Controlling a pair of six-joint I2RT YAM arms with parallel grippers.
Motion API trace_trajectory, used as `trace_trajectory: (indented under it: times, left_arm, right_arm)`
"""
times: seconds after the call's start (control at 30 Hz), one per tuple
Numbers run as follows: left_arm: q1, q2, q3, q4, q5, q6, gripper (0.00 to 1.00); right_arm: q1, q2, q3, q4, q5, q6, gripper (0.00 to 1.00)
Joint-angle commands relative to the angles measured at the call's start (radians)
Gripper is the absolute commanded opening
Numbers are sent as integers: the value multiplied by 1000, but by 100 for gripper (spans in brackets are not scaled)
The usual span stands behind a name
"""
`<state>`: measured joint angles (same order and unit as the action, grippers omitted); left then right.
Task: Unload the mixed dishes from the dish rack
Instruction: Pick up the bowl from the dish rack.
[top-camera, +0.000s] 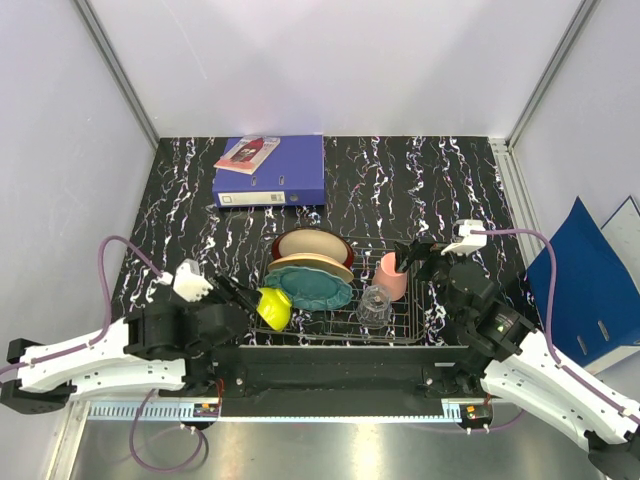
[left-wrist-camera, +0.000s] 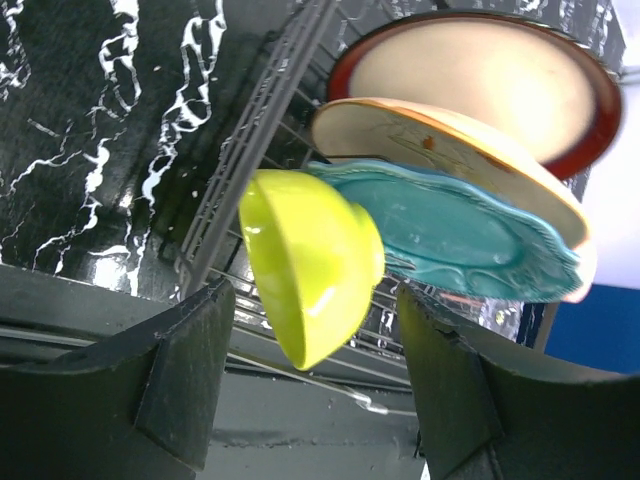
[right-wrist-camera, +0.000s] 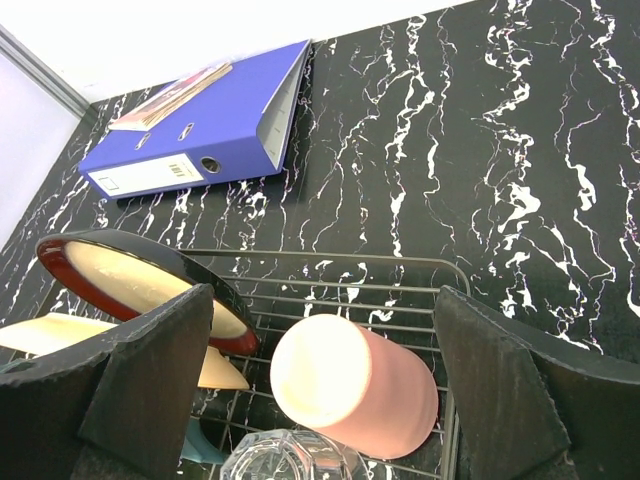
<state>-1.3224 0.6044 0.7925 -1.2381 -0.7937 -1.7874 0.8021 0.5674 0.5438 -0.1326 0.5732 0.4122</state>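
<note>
Right wrist: tumbler cut by bottom edge; cream plate mostly behind finger. Left wrist: teal plate partly covered by bowl. Top: dark-blue binder cut by frame edge.

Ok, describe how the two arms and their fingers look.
Both the left arm and right arm have white shells with black joints. A lilac cable loops to a white camera box on each wrist. The fingers are black, blocky wedges.
</note>
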Motion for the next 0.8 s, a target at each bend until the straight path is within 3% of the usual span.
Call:
trace_trajectory:
  times: [0.0,0.43,0.77]
  left_arm:
    - [-11,-5,-47,43,-24,-92,68]
    - [-17,-28,-113,213,-52,8,59]
    - [-17,-12,-157,270,-27,8,44]
  right_arm:
    - [3,-9,-2,5,-13,11,100]
    - [3,-4,-10,5,-18,22,100]
    - [3,17,-10,17,-16,27,100]
